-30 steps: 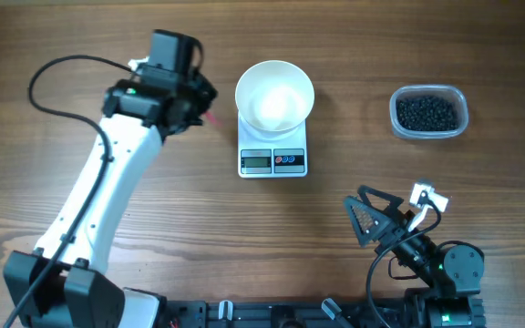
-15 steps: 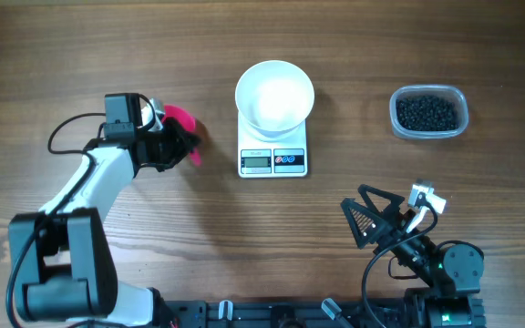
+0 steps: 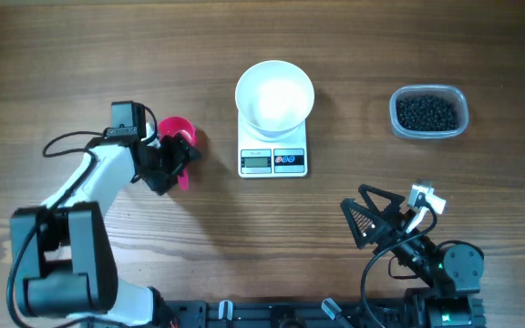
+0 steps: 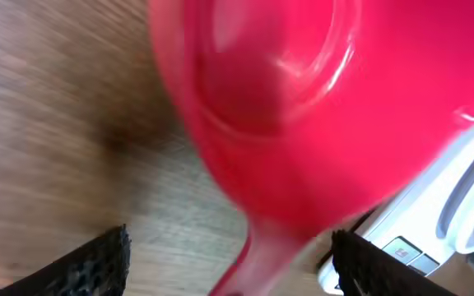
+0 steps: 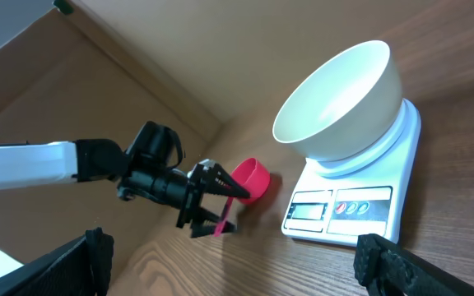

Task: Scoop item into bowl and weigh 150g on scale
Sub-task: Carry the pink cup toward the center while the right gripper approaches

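Note:
The white bowl stands on the white scale and holds nothing that I can see. The item, tiny black beads, fills a clear tub at the right. A pink scoop cup rests on the table left of the scale. My left gripper is open, its fingers standing apart on either side of the scoop's handle. The left wrist view shows the red-pink cup close up and blurred. At the near right my right gripper is open and holds nothing. From the right wrist the bowl, scale and scoop all show.
The clear plastic tub sits at the far right of the wooden table. The scale's edge lies just right of the left fingers. The left arm stretches across the near left, with a black cable looping beside it.
The left arm swung down and back from beside the bowl, carrying the pink scoop to the table left of the scale. Its jaws, shut on the handle before, have opened.

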Robot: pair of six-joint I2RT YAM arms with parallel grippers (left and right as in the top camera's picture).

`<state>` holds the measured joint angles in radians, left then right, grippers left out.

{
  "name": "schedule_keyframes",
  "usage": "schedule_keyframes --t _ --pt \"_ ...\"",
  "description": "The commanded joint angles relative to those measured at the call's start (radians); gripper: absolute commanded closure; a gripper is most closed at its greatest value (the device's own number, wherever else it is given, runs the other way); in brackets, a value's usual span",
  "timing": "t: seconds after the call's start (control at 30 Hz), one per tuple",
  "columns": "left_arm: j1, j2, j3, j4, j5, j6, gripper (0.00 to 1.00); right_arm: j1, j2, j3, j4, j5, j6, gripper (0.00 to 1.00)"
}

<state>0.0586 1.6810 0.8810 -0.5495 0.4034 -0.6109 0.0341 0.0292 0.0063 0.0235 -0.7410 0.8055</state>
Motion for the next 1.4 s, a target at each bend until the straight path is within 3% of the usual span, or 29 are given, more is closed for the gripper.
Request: schedule_keyframes --t 0.0,0.13,0.23,0.3,0.37,0.57,0.7,0.8,0.97,1.27,1.33,1.37 --pt "0.004 -0.098 0.030 -0.035 -0.106 0.010 0.17 0.003 0.002 0.001 0.005 -0.018 -0.021 0.00" --pt "-0.004 -0.207 0.048 -0.064 -0.111 0.138 0.16 0.003 0.002 0.001 0.005 -0.018 -0.021 0.00" --pt "-0.114 -0.242 0.135 -0.217 -0.311 0.319 0.15 0.003 0.002 0.001 0.005 -0.018 -0.021 0.00" --pt "-0.196 -0.243 0.142 -0.227 -0.441 0.310 0.01 0.003 0.002 0.001 0.005 -0.022 -0.021 0.00" --pt "-0.237 -0.241 0.142 -0.216 -0.535 0.313 0.00 0.003 0.002 0.001 0.003 -0.041 -0.021 0.00" --pt "-0.238 -0.240 0.132 -0.248 -0.512 0.315 0.00 0.003 0.002 0.001 -0.001 -0.045 -0.048 0.00" --pt "-0.238 -0.204 0.132 -0.240 -0.449 0.236 0.00 0.003 0.002 0.001 -0.001 -0.045 -0.069 0.00" --pt "-0.238 -0.141 0.132 -0.229 -0.439 0.267 0.00 0.003 0.002 0.001 -0.001 -0.045 -0.070 0.00" --pt "-0.238 -0.057 0.132 -0.193 -0.438 0.267 0.14 0.003 0.002 0.001 -0.002 -0.045 -0.072 0.00" --pt "-0.229 0.018 0.132 -0.149 -0.437 0.264 0.25 0.003 0.002 0.001 -0.002 -0.049 -0.072 0.00" --pt "-0.229 0.021 0.132 -0.142 -0.437 0.262 0.39 0.003 0.002 0.001 -0.002 -0.049 -0.072 0.00" --pt "-0.229 0.021 0.132 -0.141 -0.437 0.262 0.40 0.003 0.002 0.001 -0.002 -0.049 -0.072 0.00"
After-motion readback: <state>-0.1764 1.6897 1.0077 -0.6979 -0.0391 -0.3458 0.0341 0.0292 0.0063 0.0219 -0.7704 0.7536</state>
